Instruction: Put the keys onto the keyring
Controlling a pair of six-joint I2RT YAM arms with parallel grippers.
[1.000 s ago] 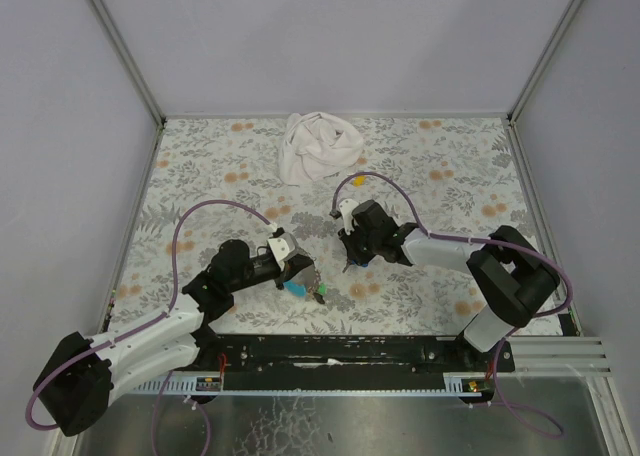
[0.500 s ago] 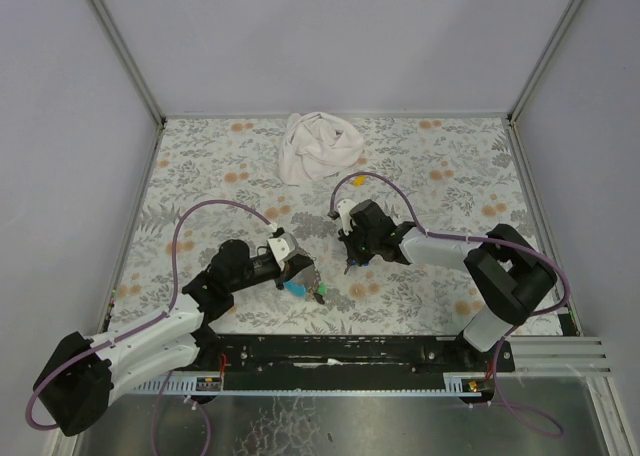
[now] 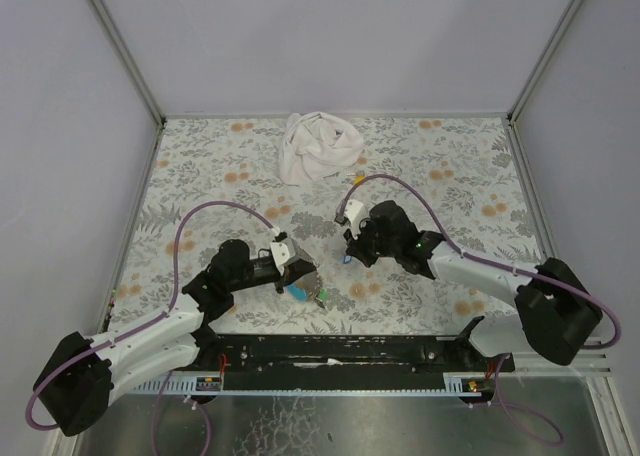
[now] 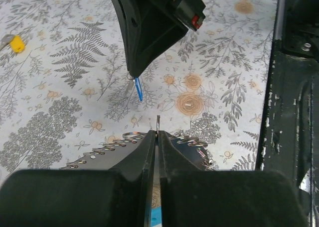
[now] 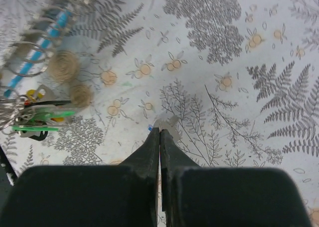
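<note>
My left gripper (image 3: 304, 279) is shut on the edge of the thin metal keyring (image 4: 157, 123), which sticks up between the fingertips. Small wire rings (image 4: 124, 137) show on either side of the jaws. The strap's blue side (image 3: 296, 294) and green-capped keys (image 3: 320, 298) hang below it, and they also show in the right wrist view (image 5: 40, 123). My right gripper (image 3: 349, 253) is shut on the blue-capped key (image 4: 138, 90), held above the flowered table cover and a short way right of the left gripper. Its silver blade (image 5: 168, 122) pokes out past the fingertips.
A crumpled white cloth (image 3: 317, 146) lies at the back of the flowered table cover (image 3: 450, 176). A small yellow bit (image 3: 360, 159) sits next to the cloth. The black base rail (image 3: 340, 348) runs along the near edge, and grey walls close the sides.
The right arm has swung its elbow out to the right and lower, while its gripper keeps the blue key near the same spot. The left gripper has shifted slightly nearer the rail.
</note>
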